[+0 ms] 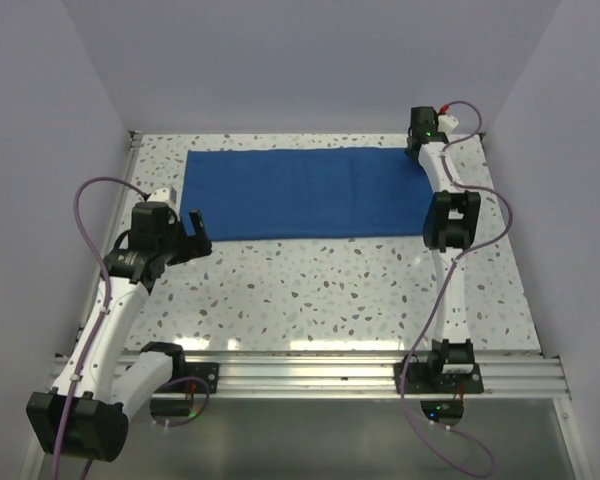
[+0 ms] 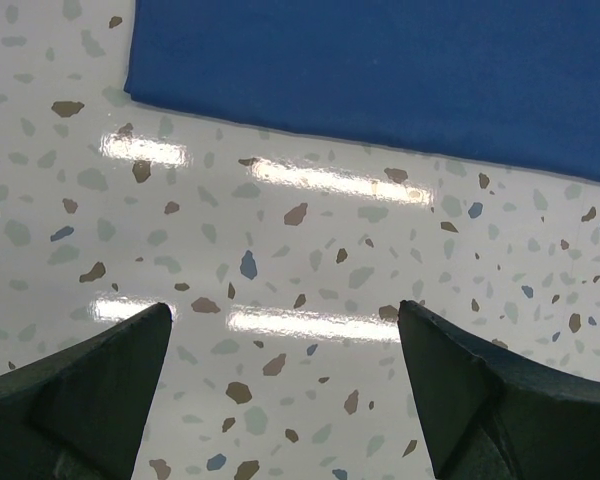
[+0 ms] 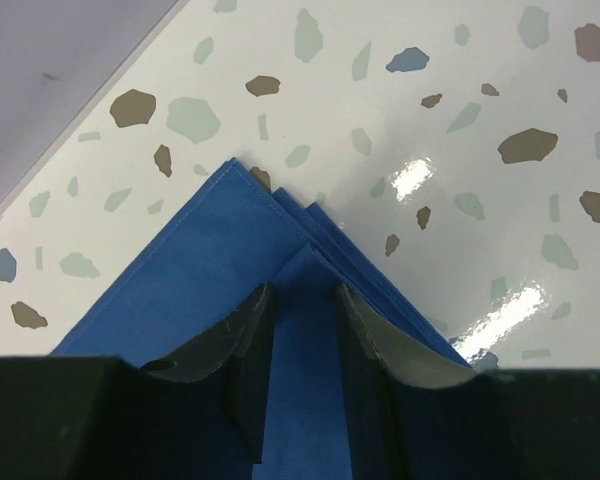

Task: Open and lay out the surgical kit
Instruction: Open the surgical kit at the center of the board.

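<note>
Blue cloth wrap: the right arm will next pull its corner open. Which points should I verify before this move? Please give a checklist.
1. Right gripper closed on a corner layer of the blue cloth wrap: ok.
2. Only one layer pinched: cannot tell; several layers meet at that corner.
3. Left gripper open, off the cloth: ok.
4. Cloth folded, lying flat on the table: ok.
5. Where the instruments lie: cannot tell, none in view.

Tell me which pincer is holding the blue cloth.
The right pincer: it pinches a corner of the cloth. The left pincer is open over the table, beside the cloth.
</note>
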Available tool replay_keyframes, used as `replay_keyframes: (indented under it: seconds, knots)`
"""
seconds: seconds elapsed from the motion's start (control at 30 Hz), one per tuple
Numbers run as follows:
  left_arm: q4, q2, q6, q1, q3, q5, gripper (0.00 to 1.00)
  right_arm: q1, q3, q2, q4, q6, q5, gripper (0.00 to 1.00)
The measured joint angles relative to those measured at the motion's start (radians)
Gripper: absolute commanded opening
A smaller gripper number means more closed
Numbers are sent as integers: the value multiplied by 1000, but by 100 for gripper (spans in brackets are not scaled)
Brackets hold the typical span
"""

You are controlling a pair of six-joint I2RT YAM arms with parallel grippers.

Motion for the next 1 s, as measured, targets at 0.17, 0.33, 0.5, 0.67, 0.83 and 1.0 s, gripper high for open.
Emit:
replay_keyframes:
  seconds: [0.17, 0.33, 0.5, 0.67, 0.83, 1.0]
  knots:
    - [0, -18, -6, 0, 0, -2, 100, -1, 24, 13, -34, -20, 6, 12]
    - [0, -21, -6, 0, 0, -2, 100, -2, 34, 17, -48, -31, 10, 0]
    - [0, -22, -6, 0, 0, 2, 100, -1, 17, 10, -36, -32, 9, 0]
    - [1, -29, -6, 0, 0, 3, 100, 4, -142, -75, 51, -35, -37, 0]
    - [2, -55, -6, 0, 0, 3, 100, 40, -276, -162, 114, -37, -70, 4]
    - [3, -74, -6, 0, 0, 5, 100, 72, -190, -156, 96, -35, -74, 83]
